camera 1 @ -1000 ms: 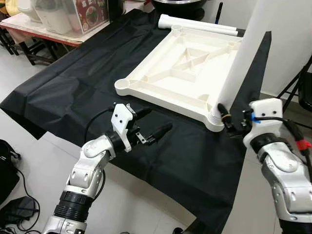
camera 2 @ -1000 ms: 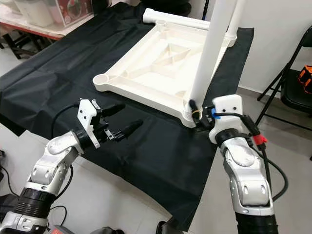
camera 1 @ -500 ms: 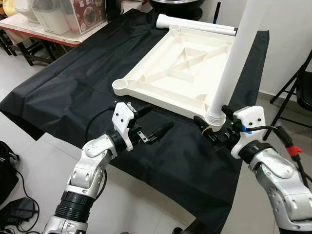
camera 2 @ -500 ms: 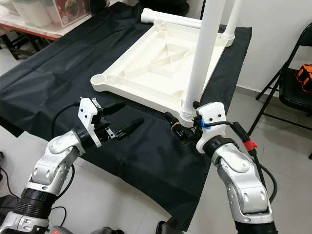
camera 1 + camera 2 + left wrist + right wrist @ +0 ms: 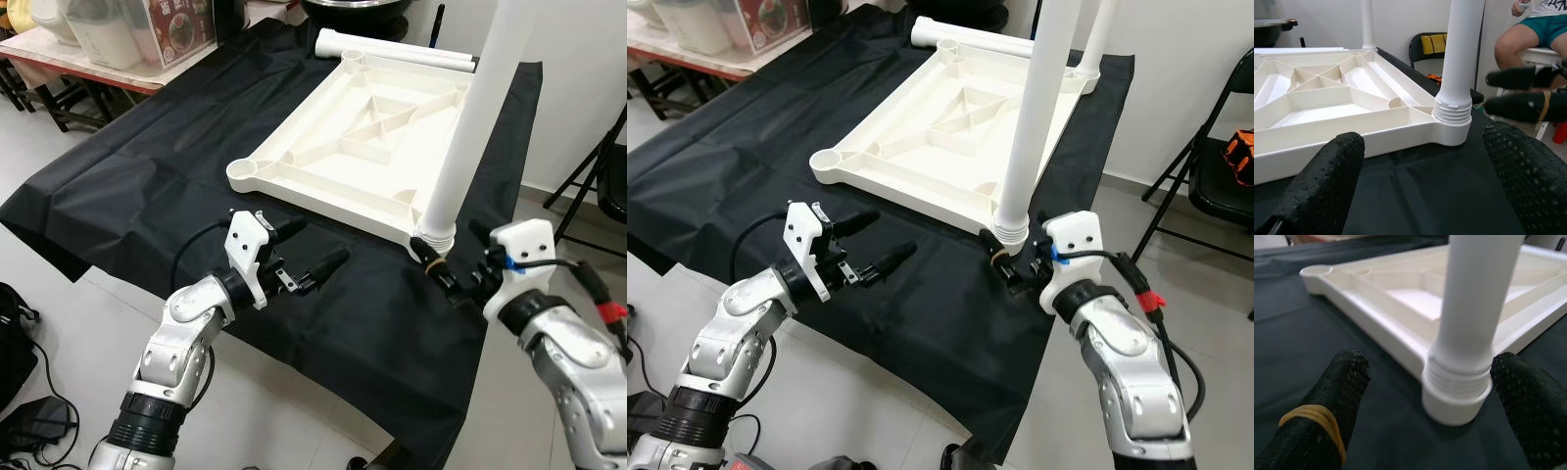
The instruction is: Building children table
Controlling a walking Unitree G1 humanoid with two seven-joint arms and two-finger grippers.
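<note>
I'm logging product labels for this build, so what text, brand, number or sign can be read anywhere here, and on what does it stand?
Red printed box with food pictures on the side table at the far left: light characters on its red face, too small and blurred to read.
White plastic upside-down tabletop: no text visible.
Upright white plastic table leg: no text visible.
Nothing else legible.

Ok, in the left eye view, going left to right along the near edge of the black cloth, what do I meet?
Left pincer → empty corner socket of the upturned tabletop → upright table leg in its socket → right pincer beside the leg's base.
</note>
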